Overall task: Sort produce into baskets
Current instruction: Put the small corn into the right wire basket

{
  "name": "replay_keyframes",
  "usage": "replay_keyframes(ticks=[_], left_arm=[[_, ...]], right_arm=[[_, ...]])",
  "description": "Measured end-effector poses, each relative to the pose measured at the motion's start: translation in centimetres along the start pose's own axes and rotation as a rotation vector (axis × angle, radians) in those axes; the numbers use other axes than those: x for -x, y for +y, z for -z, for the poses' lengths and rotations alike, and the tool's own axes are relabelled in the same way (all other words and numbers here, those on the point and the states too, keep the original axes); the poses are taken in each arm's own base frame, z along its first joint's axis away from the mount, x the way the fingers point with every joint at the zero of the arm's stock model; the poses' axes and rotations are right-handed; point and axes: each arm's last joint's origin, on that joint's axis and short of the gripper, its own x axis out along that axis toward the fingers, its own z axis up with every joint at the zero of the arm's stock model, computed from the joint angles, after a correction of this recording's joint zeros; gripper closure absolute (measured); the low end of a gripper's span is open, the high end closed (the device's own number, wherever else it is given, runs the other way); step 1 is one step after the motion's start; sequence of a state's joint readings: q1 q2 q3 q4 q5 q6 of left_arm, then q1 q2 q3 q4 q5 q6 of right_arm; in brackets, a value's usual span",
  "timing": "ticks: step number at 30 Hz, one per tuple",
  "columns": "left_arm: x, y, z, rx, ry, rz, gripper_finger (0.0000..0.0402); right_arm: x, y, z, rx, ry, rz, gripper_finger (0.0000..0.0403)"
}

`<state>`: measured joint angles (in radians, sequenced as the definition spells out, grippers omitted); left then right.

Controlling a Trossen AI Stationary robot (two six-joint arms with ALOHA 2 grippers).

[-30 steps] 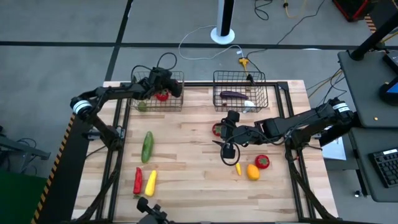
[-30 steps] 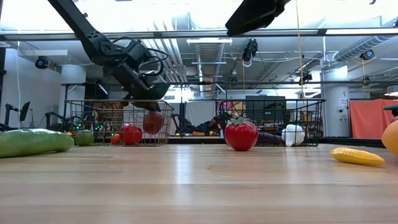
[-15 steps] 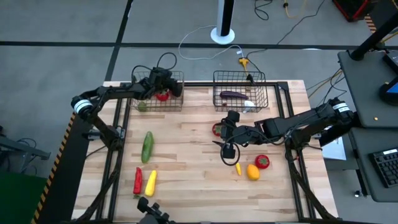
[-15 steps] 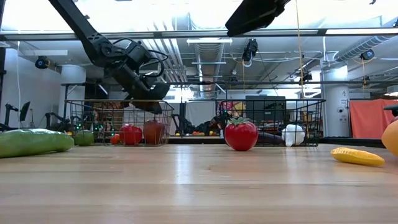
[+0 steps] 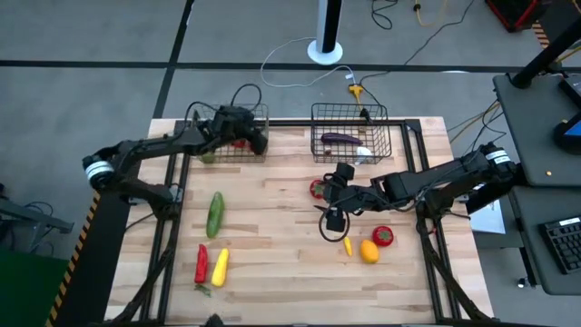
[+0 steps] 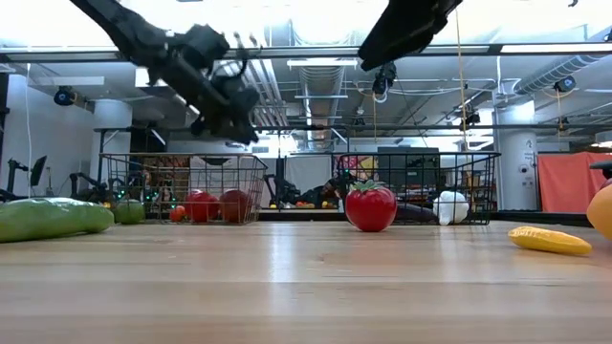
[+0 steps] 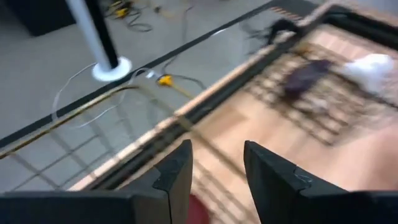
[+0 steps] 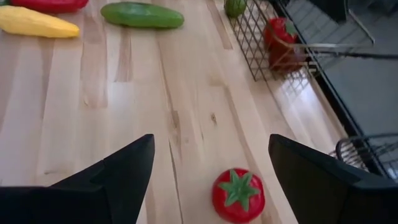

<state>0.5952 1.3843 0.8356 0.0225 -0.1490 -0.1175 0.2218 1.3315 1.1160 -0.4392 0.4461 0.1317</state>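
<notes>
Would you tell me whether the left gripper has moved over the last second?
Yes. The left gripper has risen clear above the left basket, leaving the red fruit inside.

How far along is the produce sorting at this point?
Partly done. The left basket holds red fruits; the right basket holds an eggplant and a white piece. Neither open gripper holds anything: left, right. Cucumber, tomato and others remain on the table.

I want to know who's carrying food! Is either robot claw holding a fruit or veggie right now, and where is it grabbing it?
Nothing is held. The left claw is open and empty above the left dark wire basket; the right claw is open above the round red tomato.
</notes>
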Motion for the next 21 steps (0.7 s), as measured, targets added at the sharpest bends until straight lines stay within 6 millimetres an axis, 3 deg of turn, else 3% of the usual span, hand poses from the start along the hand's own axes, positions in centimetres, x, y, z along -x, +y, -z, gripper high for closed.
replay_keyframes(ticks=[7,14,21], left_arm=[[4.4,-5.3,-0.1,-0.102,-0.040,0.113,0.0274],[7.9,-10.1,2.0,-0.195,-0.028,0.167,0.0274],[10.6,-13.8,4.3,-0.257,-0.013,0.233,0.0274]], right_arm=[[0.0,-0.1,0.6,-0.070,0.059,0.010,0.0099],[0.2,-0.2,1.4,-0.182,0.145,0.022,0.0105],[0.2,0.3,1.7,-0.368,0.236,-0.132,0.0106]])
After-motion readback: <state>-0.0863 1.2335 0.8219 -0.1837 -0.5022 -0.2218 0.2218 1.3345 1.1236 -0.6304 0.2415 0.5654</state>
